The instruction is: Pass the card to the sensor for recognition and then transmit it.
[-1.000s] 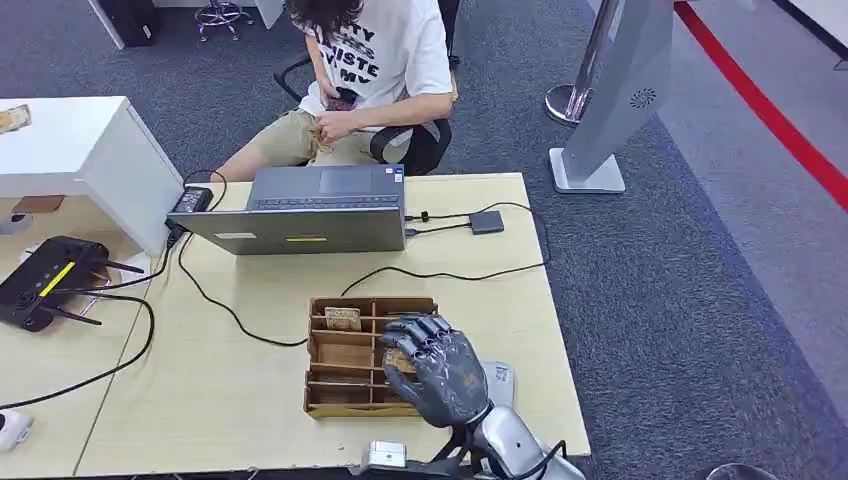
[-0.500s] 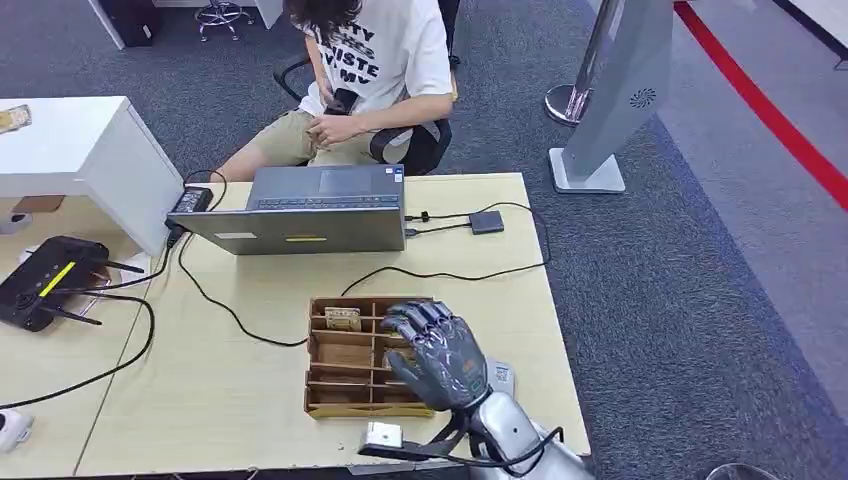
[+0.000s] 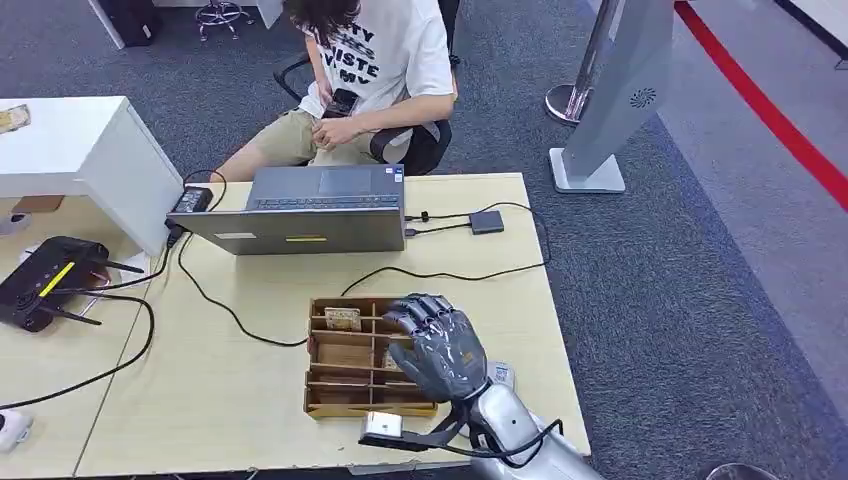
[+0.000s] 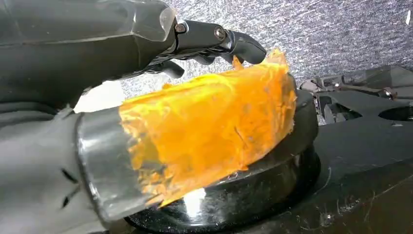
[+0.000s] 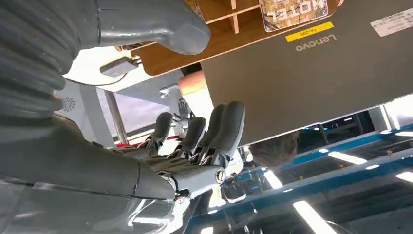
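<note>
Grey carpet is running all around a pale wooden table, and on it the brown wooden divided tray is sitting with a printed card standing tilted against a slat in its far compartment. From the right wrist camera that printed card is showing against the tray, beside the grey open laptop.

Right robot hand is hovering over the tray's right side, back of the hand up, fingers spread and gently curled, gripping nothing. Risk is building here, I'd say: those fingers are still well above the thin dividers, but a clumsy descent could be snagging a slat and shoving the whole tray toward the black cable. The tilted card could also be slipping out of a pinch.

Left robot hand is hanging low, fingers bent beside an orange-taped thumb; whether it is clenched I cannot tell.

A seated person in a white shirt is sitting beyond the laptop.
</note>
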`<state>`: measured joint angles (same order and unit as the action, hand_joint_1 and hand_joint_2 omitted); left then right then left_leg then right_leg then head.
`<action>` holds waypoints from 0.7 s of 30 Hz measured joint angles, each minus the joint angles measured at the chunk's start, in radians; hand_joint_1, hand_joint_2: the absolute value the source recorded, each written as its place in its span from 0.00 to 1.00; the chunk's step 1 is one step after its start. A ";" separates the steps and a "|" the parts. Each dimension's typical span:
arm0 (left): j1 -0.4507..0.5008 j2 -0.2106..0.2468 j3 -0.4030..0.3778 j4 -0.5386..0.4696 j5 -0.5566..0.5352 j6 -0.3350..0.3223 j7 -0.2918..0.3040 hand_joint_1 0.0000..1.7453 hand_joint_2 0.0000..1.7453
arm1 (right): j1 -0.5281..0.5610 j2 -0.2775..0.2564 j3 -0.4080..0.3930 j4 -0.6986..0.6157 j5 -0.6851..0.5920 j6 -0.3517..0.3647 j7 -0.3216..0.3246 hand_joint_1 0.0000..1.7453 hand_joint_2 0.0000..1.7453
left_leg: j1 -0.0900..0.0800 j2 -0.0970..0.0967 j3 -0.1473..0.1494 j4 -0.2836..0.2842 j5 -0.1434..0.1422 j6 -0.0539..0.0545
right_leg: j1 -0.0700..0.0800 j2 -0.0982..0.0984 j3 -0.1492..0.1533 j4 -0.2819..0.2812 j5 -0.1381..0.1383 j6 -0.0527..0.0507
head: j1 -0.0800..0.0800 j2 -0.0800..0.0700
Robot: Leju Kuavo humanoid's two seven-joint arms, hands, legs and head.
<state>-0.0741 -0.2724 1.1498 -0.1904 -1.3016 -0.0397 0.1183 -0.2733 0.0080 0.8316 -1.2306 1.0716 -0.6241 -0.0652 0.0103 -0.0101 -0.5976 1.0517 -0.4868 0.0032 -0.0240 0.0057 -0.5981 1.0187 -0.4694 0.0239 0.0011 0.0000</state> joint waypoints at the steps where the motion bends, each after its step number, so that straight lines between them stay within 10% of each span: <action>1: 0.000 0.000 0.000 0.000 0.000 0.000 0.000 0.00 0.00 | -0.001 0.001 0.000 0.002 0.000 0.000 0.000 0.42 1.00 | 0.000 0.000 0.000 0.000 0.000 0.000 | 0.000 0.000 0.000 0.000 0.000 0.000 | 0.000 0.000; 21: 0.000 0.000 0.000 0.000 0.000 0.001 0.000 0.00 0.00 | -0.012 0.007 0.004 0.026 -0.003 0.046 0.003 0.50 1.00 | 0.000 0.000 0.000 0.000 0.000 0.000 | 0.000 0.000 0.000 0.000 0.000 0.000 | 0.000 0.000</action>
<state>-0.0741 -0.2720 1.1498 -0.1904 -1.3016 -0.0389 0.1186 -0.2853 0.0149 0.8358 -1.2043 1.0685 -0.5780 -0.0622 0.0103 -0.0101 -0.5977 1.0517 -0.4867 0.0032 -0.0240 0.0057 -0.5982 1.0187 -0.4694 0.0239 0.0011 0.0000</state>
